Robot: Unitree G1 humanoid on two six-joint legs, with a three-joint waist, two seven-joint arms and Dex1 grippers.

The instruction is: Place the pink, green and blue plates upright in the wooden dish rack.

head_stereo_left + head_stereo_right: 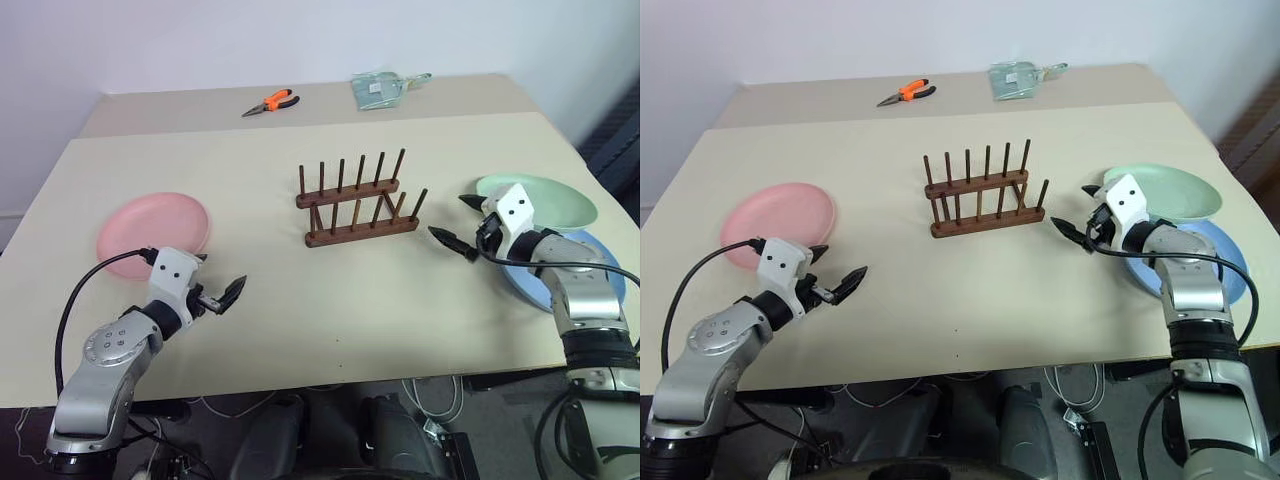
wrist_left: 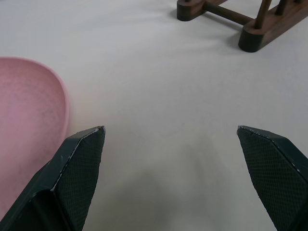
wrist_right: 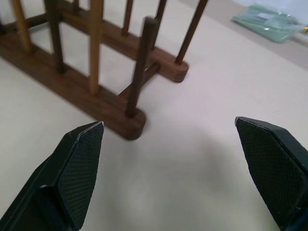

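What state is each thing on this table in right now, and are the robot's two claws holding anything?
Pink plate: lying flat on the table, not in the rack.
Green plate: lying flat, resting partly on the blue plate.
Blue plate: lying flat, partly under the green plate.
Wooden dish rack: upright, no plates in it.
Orange pliers: lying at the far edge.
Left gripper: open, holding nothing.
Right gripper: open, holding nothing.

Both end effectors [image 1: 218, 287] [image 1: 459, 222] spread wide
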